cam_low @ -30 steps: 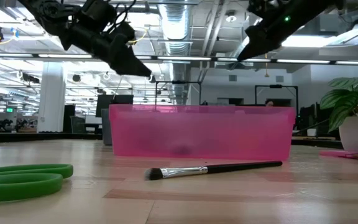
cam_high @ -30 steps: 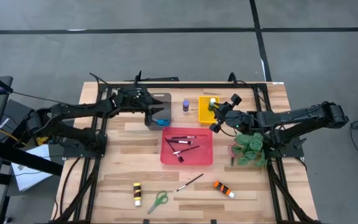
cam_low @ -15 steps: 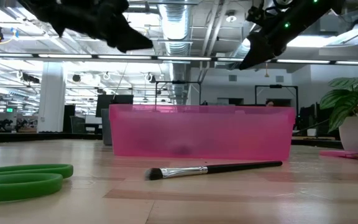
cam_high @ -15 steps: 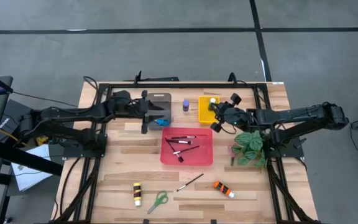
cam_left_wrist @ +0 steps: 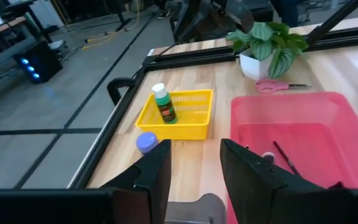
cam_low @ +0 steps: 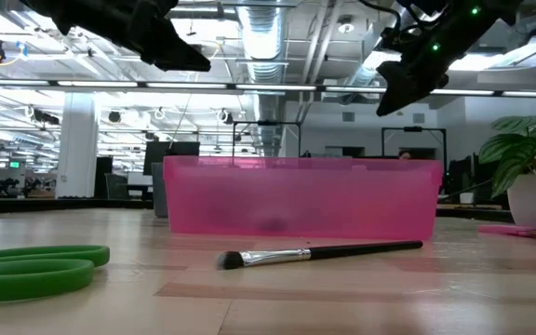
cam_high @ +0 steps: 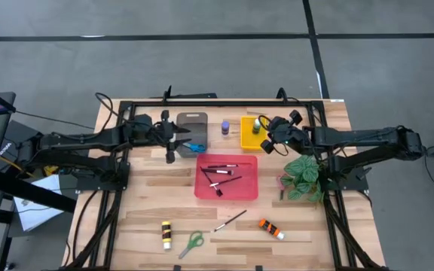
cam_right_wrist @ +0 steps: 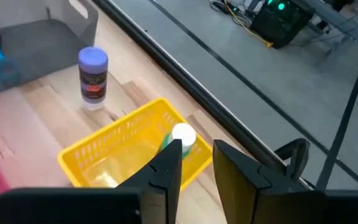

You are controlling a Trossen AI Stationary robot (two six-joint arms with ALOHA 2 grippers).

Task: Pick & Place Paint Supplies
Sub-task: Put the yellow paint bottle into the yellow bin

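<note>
While the right claw hovers open, the green bottle stands just beyond it.

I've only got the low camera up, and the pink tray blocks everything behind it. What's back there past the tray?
Observer: A yellow tray sits behind it, with a green paint bottle standing inside.
Operator: Where's the right gripper?
Observer: The right gripper hangs open and empty at that tray's edge, with the bottle just ahead of its fingers.
Operator: Anything loose back there?
Observer: A purple-capped bottle stands on the table between the yellow tray and a grey tray.
</note>
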